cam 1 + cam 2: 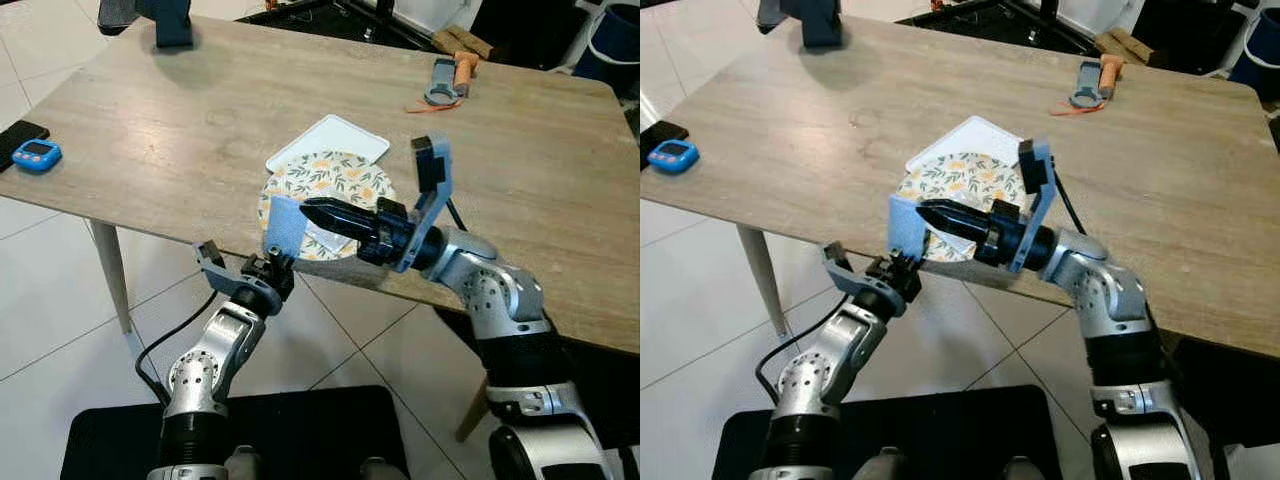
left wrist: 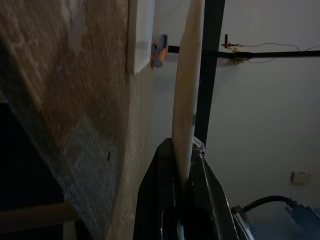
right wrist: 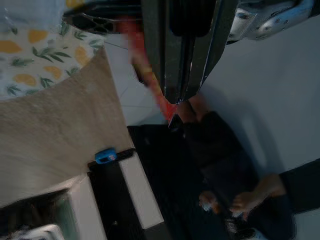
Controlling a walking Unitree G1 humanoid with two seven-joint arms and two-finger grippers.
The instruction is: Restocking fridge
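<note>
Floral plate (image 1: 335,180) sits at the worktop's (image 1: 180,120) six-o'clock edge, left pincer (image 1: 272,262) clamped on its rim, right pincer (image 1: 312,212) closed above it. Restocking looks barely begun.

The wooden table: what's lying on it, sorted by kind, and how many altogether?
Plates: 2, a round floral plate held at its rim by the left pincer, and a white rectangular plate.
Blue timers: 1.
Flat black objects at the left edge: 1.
Grey and orange hand tools: 1.
Dark blue stands at the far edge: 1.
Total: 6.
</note>
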